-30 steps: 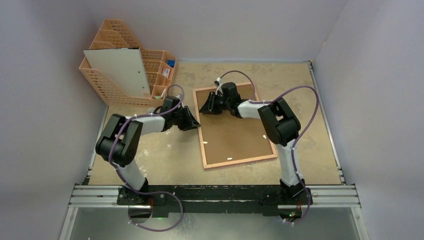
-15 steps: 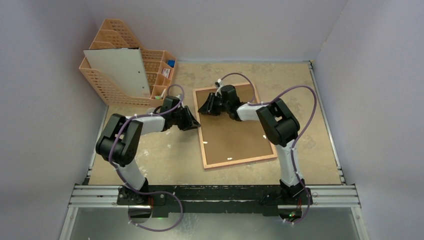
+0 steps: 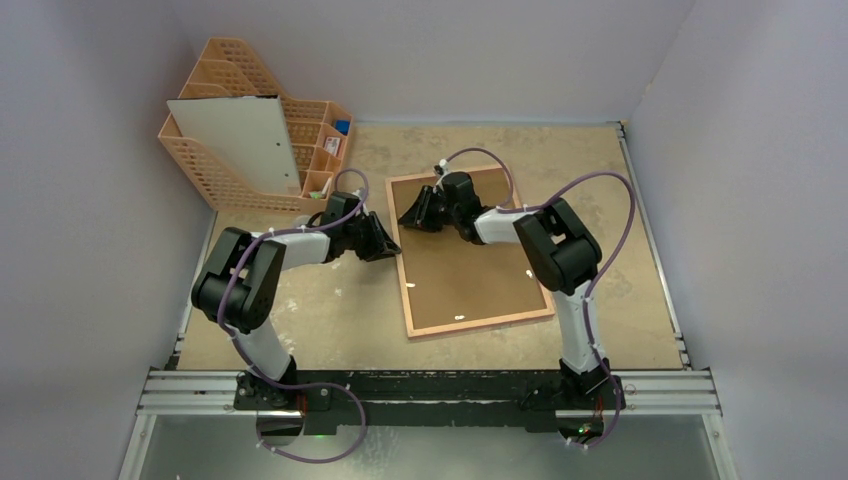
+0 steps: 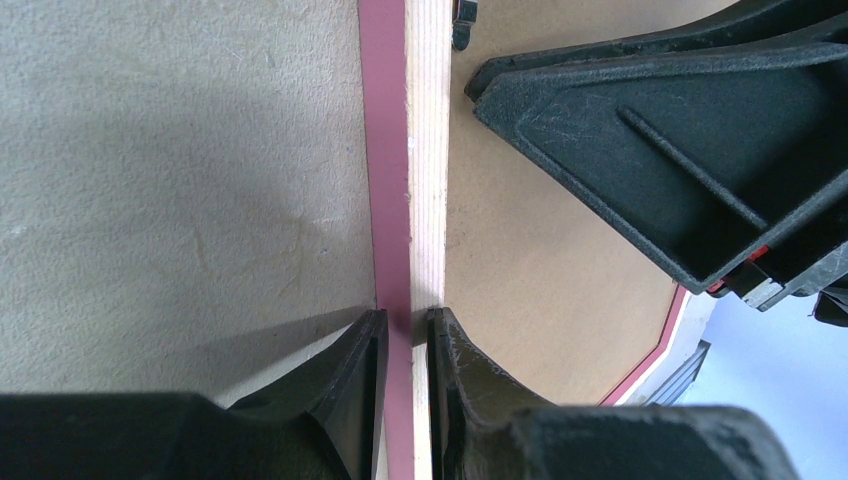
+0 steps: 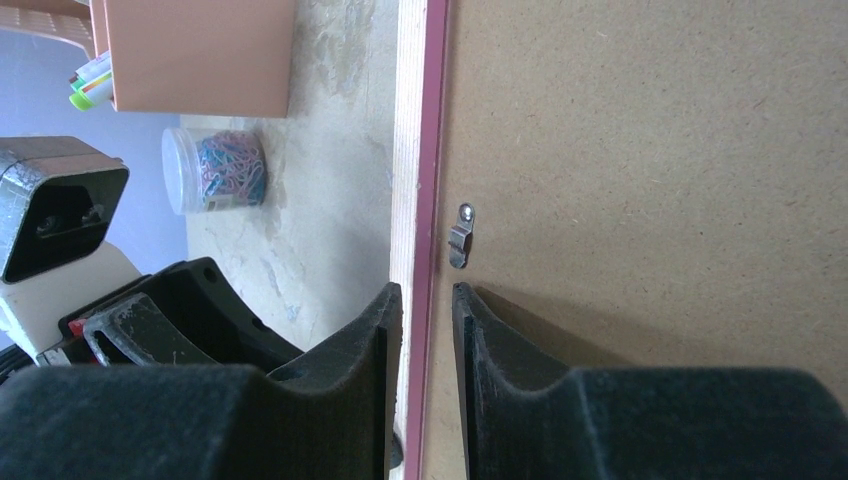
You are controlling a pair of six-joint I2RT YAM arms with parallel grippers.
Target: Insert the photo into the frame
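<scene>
The frame lies back up on the table, its pink-and-pale-wood rim around the brown backing board. My left gripper is shut on the frame's left rail, one finger on each side. My right gripper sits at the frame's far left corner; its fingers are over the backing board, just inside the same rail, just below a metal clip. A large white sheet leans on the rack; its printed side is hidden, so I cannot tell if it is the photo.
An orange mesh file rack stands at the back left with pens in its small compartments. A clear jar of coloured paper clips stands on the table beside the frame's far left corner. Walls close in on three sides.
My right gripper has barely moved beside the frame's far left rail. The left gripper and the frame have not visibly moved.
</scene>
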